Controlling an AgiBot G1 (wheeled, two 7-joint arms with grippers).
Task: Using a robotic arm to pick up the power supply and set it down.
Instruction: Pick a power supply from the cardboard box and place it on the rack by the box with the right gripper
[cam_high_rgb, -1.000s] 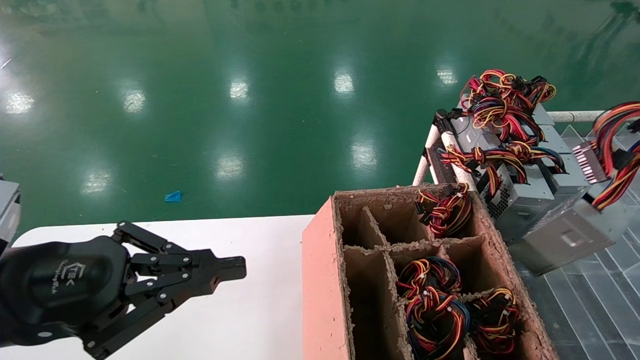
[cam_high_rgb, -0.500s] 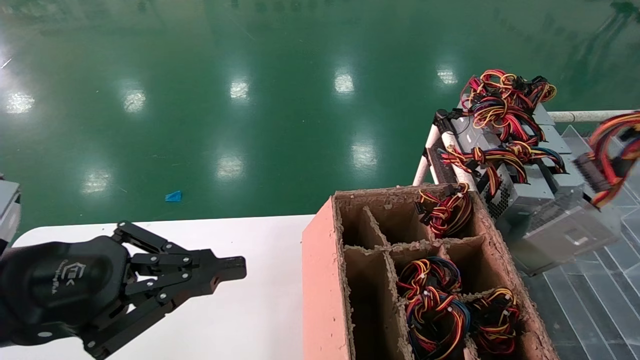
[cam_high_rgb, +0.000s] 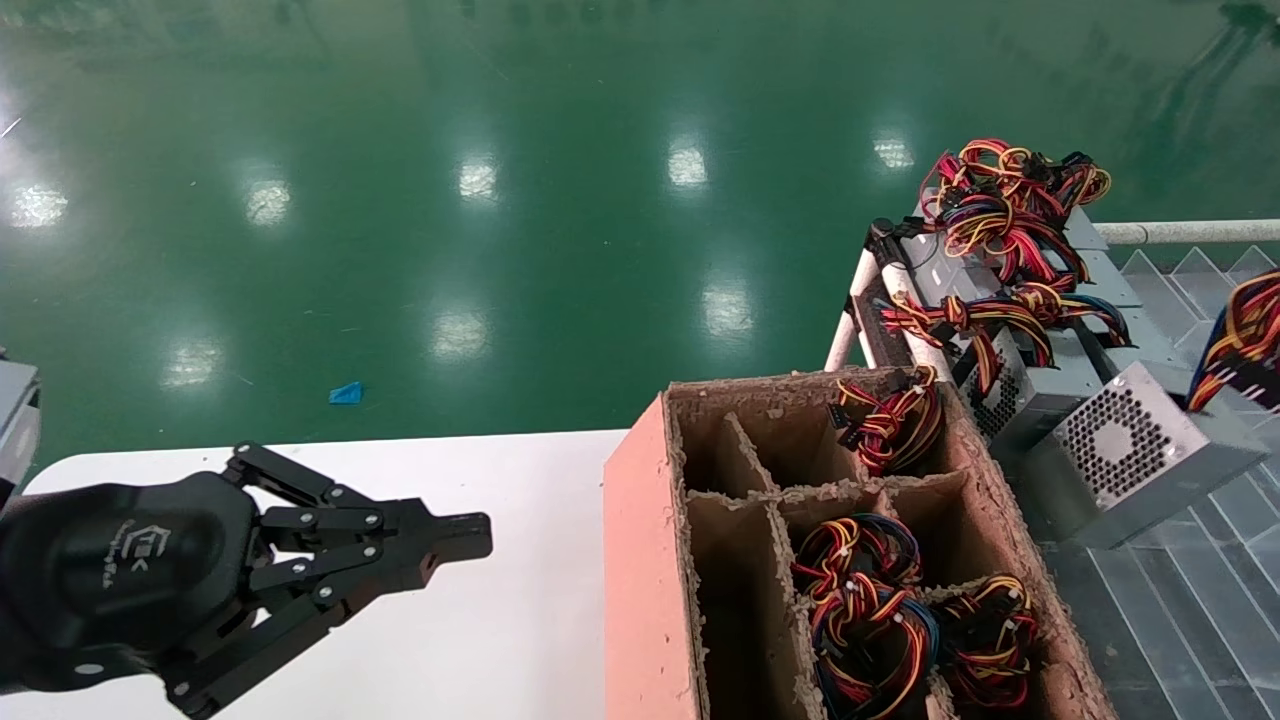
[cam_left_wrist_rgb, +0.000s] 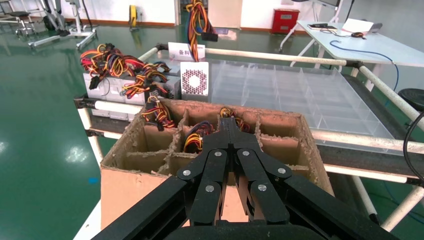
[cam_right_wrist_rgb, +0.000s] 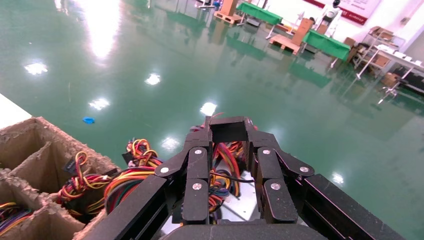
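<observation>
Head view, nearest first: the left gripper (cam_high_rgb: 455, 535) is parked low over the white table (cam_high_rgb: 520, 620), its black fingers folded with the tips pressed together and nothing between them. Just beside the table stands a pink-sided cardboard divider box (cam_high_rgb: 640, 560). Several of its cells hold coiled wire bundles, and the cells along its left side look empty.

Beyond the box's right wall is the power supply (cam_high_rgb: 1120, 455), a grey metal case tilted with its perforated vent face upward. It sits over the clear compartment tray (cam_high_rgb: 1190, 620). Its wire bundle (cam_high_rgb: 1240, 340) rises steeply toward the frame's right edge. Whether a lower corner touches the tray cannot be told.

The right gripper (cam_right_wrist_rgb: 228, 131) shows only in its own wrist view. Its jaws are drawn in to a narrow gap with red, yellow and black wires and something dark pinched between them, so it appears to carry the supply by its cable loom. Farther off, more supplies (cam_high_rgb: 1010, 260) lie stacked against a white rail, and past them is the green floor (cam_high_rgb: 500, 200).

The step in hand looks like carrying and placing. A box hung by its wires will likely swing, so slow, level travel suits it. The case should clear the cardboard rim before it descends. It should go down squarely until the metal rests on a surface, and only then should the jaws open, so the loom drops slack rather than snagging a neighbouring bundle.
</observation>
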